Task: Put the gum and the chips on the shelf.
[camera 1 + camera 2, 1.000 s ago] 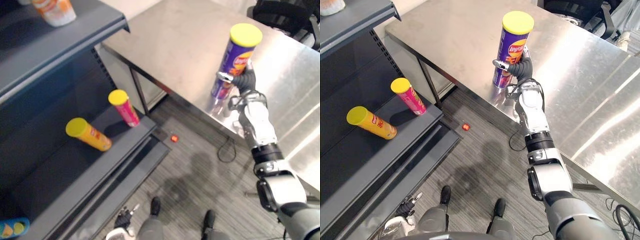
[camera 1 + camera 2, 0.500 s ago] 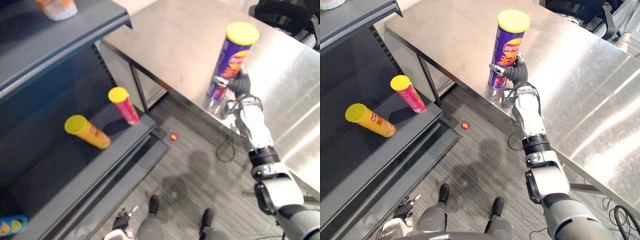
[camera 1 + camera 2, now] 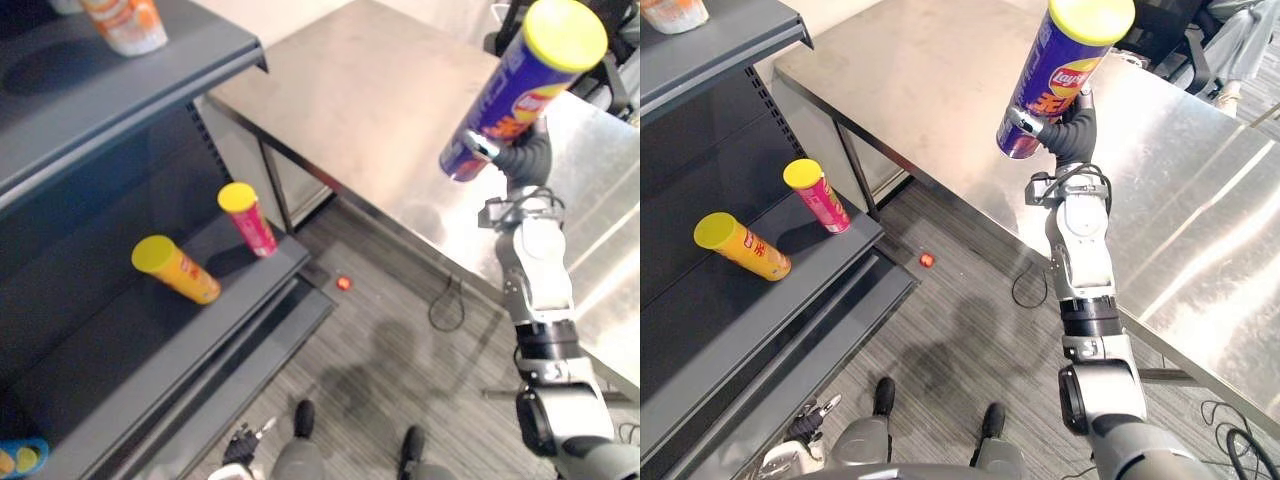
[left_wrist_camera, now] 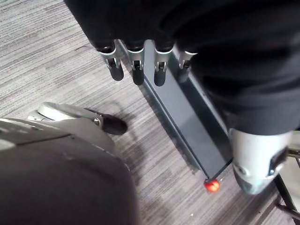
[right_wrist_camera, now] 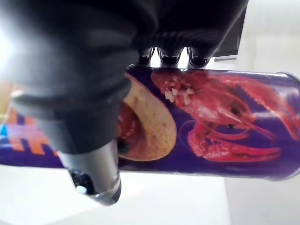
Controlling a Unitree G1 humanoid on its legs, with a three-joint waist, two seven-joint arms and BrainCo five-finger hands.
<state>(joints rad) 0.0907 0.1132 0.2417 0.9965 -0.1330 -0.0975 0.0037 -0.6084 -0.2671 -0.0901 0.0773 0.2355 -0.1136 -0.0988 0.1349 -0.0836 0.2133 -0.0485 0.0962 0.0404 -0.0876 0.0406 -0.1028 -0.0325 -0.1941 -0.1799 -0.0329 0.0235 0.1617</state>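
Head views, clock positions taken from the view centre.

- Right hand [image 3: 1072, 128]: raised at 1 o'clock over the steel table [image 3: 940, 90]. It is closed around the chips can [image 3: 1060, 75], gripping the lower end of the tube.
- Right wrist view: thumb [image 5: 93, 173] lies across the printed side of the can and fingers [image 5: 168, 54] wrap over the far side. Firm hold.
- Chips can: purple tube with a yellow lid, tilted, lid end pointing to 1 o'clock and metal base end to 7 o'clock. The base looks clear of the tabletop. The can is well apart from the shelf.
- Left hand [image 4: 135, 70]: low at 7 o'clock in the head views, near the floor [image 3: 400, 340]. Fingers hang straight and relaxed, spread a little, holding nothing. Past them, its wrist view shows the grey striped floor and the shelf's dark base rail [image 4: 187, 122].
- Shelf [image 3: 150, 340]: dark grey unit at 9 o'clock.
  - Lower board: two tubes standing upright, near each other but not touching, an orange can [image 3: 180, 270] with a yellow lid at 9 o'clock and a pink can [image 3: 248, 216] with a yellow lid just toward 10 o'clock from it.
  - Upper board [image 3: 120, 90]: an orange-and-white tub [image 3: 125, 22] at 11 o'clock.
  - A blue item [image 3: 20, 458] with yellow slices printed on it sits at 8 o'clock, at the frame corner.
- Small red object [image 3: 344, 283] on the floor between the shelf base and the table edge, near centre.
- Gum: cannot tell which item is the gum.
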